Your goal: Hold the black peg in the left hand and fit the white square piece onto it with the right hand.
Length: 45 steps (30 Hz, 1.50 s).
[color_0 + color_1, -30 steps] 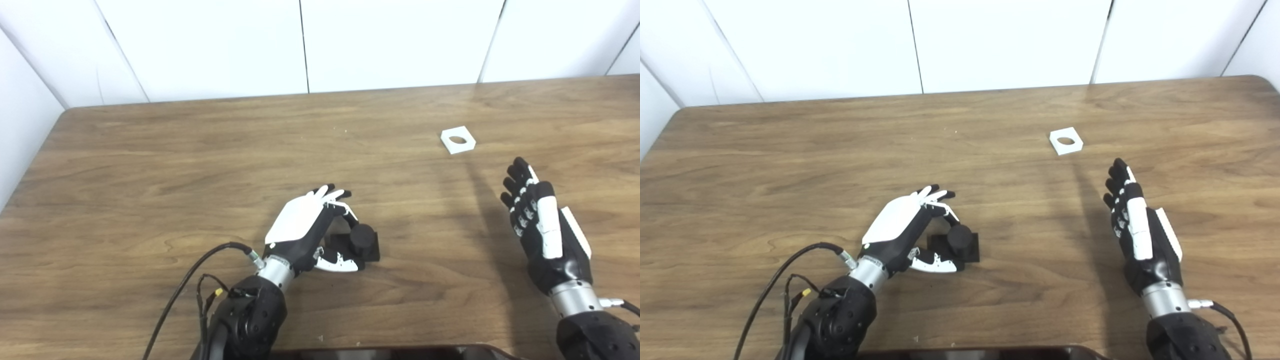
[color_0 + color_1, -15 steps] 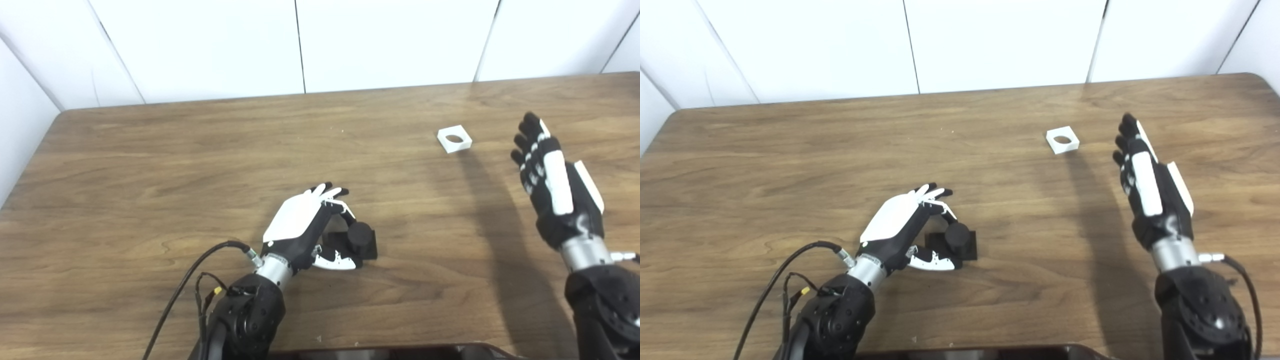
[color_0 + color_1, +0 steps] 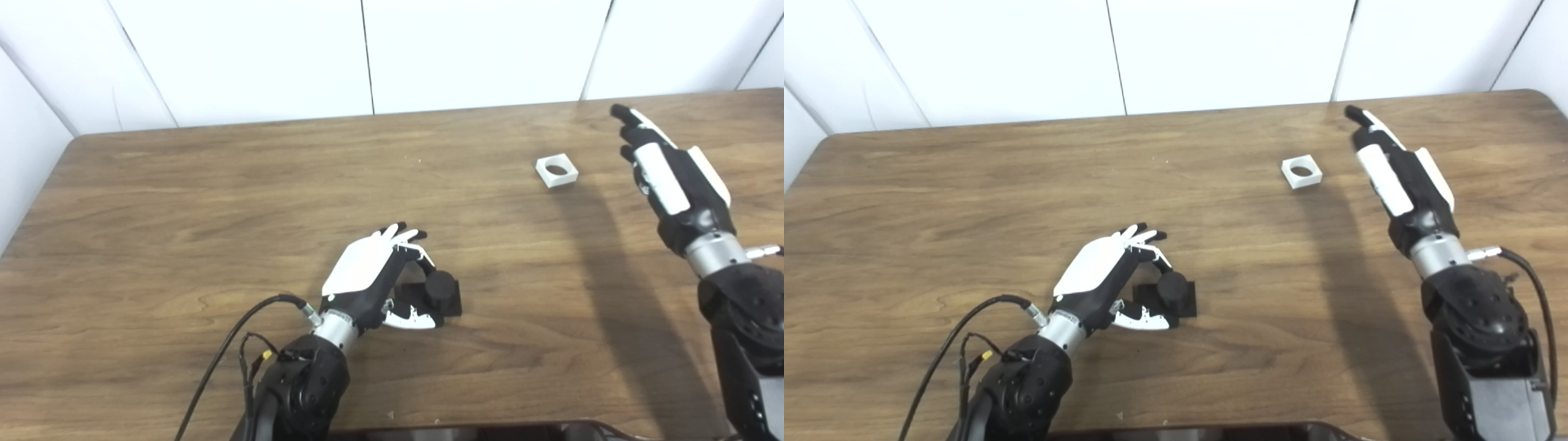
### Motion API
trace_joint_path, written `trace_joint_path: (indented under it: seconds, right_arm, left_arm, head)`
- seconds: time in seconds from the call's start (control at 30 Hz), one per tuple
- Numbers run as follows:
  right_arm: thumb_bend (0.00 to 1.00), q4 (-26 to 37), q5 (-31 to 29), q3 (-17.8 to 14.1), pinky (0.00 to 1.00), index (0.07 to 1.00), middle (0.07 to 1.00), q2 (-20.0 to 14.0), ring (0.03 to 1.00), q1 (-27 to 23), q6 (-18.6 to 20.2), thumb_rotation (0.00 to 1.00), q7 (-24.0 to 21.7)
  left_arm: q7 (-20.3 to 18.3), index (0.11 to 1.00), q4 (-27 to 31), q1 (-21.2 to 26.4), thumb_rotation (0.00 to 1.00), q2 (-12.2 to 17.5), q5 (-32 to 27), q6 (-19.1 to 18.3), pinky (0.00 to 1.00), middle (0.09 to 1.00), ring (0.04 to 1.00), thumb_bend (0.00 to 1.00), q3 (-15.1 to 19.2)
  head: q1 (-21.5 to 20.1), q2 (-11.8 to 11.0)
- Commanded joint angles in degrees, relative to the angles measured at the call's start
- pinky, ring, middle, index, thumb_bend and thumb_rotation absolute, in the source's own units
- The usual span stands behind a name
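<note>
Hard and light by its look, the white square piece (image 3: 557, 171) lies far right on the table (image 3: 184, 202), best pinched by its outer edges by the spread, empty right hand (image 3: 674, 177), while the left hand (image 3: 376, 275) curls around the black peg (image 3: 438, 293) near the middle.

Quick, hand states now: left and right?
Left hand: curled around the black peg on the table, grip not confirmed.
Right hand: open, empty, beside the white square piece.

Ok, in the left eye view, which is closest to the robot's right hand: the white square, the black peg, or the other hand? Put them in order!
Measured from the right hand:
1. White square piece, just to its left on the table.
2. Black peg, lower down, toward the table's middle.
3. Left hand, wrapped around the peg's left side, a little farther.
</note>
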<state>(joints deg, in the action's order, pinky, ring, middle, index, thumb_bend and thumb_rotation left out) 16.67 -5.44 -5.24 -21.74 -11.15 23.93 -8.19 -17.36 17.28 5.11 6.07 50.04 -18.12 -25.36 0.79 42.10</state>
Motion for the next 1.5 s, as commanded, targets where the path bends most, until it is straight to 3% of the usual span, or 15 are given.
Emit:
trace_joint_path:
  seconds: [0.0,0.1,0.27,0.43,0.63,0.8,1.0,1.17,1.47]
  right_arm:
    - [0.61,-0.21,0.45,0.69,1.0,0.852,0.952,-2.74,0.998,-3.69,-0.08,0.53,-2.07]
    - [0.65,-1.94,3.29,3.05,1.0,0.794,0.946,-5.1,0.997,-5.98,1.69,0.41,-3.47]
    - [0.74,-6.64,7.37,6.58,1.0,0.757,0.972,-8.15,1.0,-9.56,1.72,0.33,-5.31]
    - [0.82,-9.78,12.42,9.77,1.0,0.759,0.974,-9.77,1.0,-12.18,1.94,0.33,-6.27]
    - [0.85,-14.5,19.11,14.26,0.99,0.76,0.967,-11.61,0.992,-14.93,-1.69,0.28,-7.55]
    - [0.88,-16.49,23.5,16.03,0.91,0.75,0.957,-11.97,0.978,-16.07,-4.42,0.22,-7.35]
    - [0.88,-16.31,30.95,19.3,0.99,0.755,0.974,-13.17,1.0,-18.14,-4.75,0.19,-7.75]
    - [0.88,-18.45,35.84,21.41,1.0,0.751,0.988,-14.32,1.0,-19.97,-8.03,0.17,-8.08]
    - [0.9,-19.95,42.58,23.7,1.0,0.742,0.995,-14.67,1.0,-22.53,-9.9,0.18,-9.43]
  left_arm:
    - [1.18,0.489,-0.74,0.86,0.09,0.41,1.56,0.33,1.0,0.912,0.991,0.5,0.37]
    - [0.79,0.49,-0.65,0.88,0.09,0.4,1.5,0.18,1.0,0.915,0.994,0.5,0.38]
    - [1.07,0.49,-0.86,0.91,0.09,0.19,1.59,0.33,1.0,0.916,0.994,0.5,0.32]
    - [1.05,0.491,-0.81,0.9,0.09,0.11,1.61,0.3,1.0,0.916,0.993,0.5,0.13]
    - [0.96,0.491,-0.94,0.93,0.09,0.08,1.55,0.23,1.0,0.921,0.996,0.5,0.01]
    - [1.18,0.491,-1.1,0.91,0.09,-0.1,1.52,0.18,1.0,0.92,0.997,0.5,0.05]
    - [0.95,0.491,-0.94,1.0,0.09,-0.05,1.9,0.15,1.0,0.921,0.997,0.5,-0.17]
    - [1.13,0.49,-0.98,0.82,0.09,-0.06,2.08,-0.02,1.0,0.918,0.996,0.5,-0.01]
    - [1.46,0.49,-1.41,0.72,0.09,-0.08,1.9,0.28,1.0,0.921,0.996,0.5,-0.08]
  head:
    - [0.02,0.08]
    - [-0.19,0.1]
    - [-0.29,0.02]
    - [-0.37,0.01]
    - [-0.71,-0.09]
    - [-0.89,-0.14]
    - [-0.75,-0.27]
    - [-0.71,-0.46]
    - [-0.81,-0.88]
